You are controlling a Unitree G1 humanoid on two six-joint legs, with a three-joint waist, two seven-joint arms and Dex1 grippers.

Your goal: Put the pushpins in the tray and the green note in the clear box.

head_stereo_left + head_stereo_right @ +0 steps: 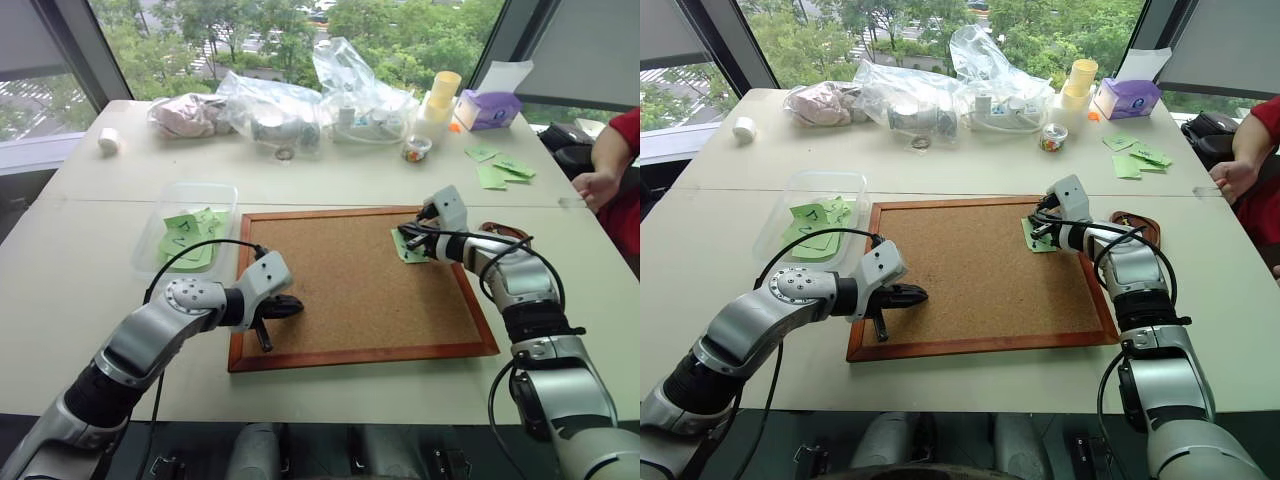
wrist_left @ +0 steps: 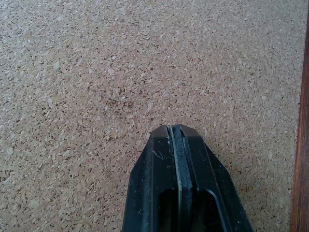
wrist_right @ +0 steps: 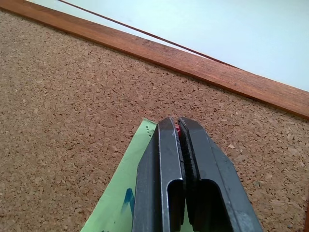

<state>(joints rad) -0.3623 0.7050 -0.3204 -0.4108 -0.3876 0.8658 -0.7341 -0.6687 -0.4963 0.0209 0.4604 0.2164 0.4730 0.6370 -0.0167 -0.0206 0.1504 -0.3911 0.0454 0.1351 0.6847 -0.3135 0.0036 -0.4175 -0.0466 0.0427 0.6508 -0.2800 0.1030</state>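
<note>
My right gripper (image 3: pixel 176 124) is shut at the far right part of the corkboard (image 1: pixel 340 290), with a red pushpin (image 3: pixel 178 128) head showing between its tips. The green note (image 3: pixel 120 193) lies flat on the cork under those fingers, also seen in the head view as the green note (image 1: pixel 1031 241). Just right of the board sits the dark reddish tray (image 1: pixel 1138 224), partly hidden by my right arm. The clear box (image 1: pixel 185 205) stands left of the board and holds several green notes. My left gripper (image 1: pixel 288 306) is shut and empty over the board's near left corner.
Wrinkly clear bags (image 1: pixel 290 110) line the table's far edge, with a small clear bowl (image 1: pixel 416 150), yellow cups (image 1: pixel 441 95) and a purple tissue box (image 1: pixel 488 108). Loose green notes (image 1: pixel 500 168) lie at the far right, close to a person's hand (image 1: pixel 595 186).
</note>
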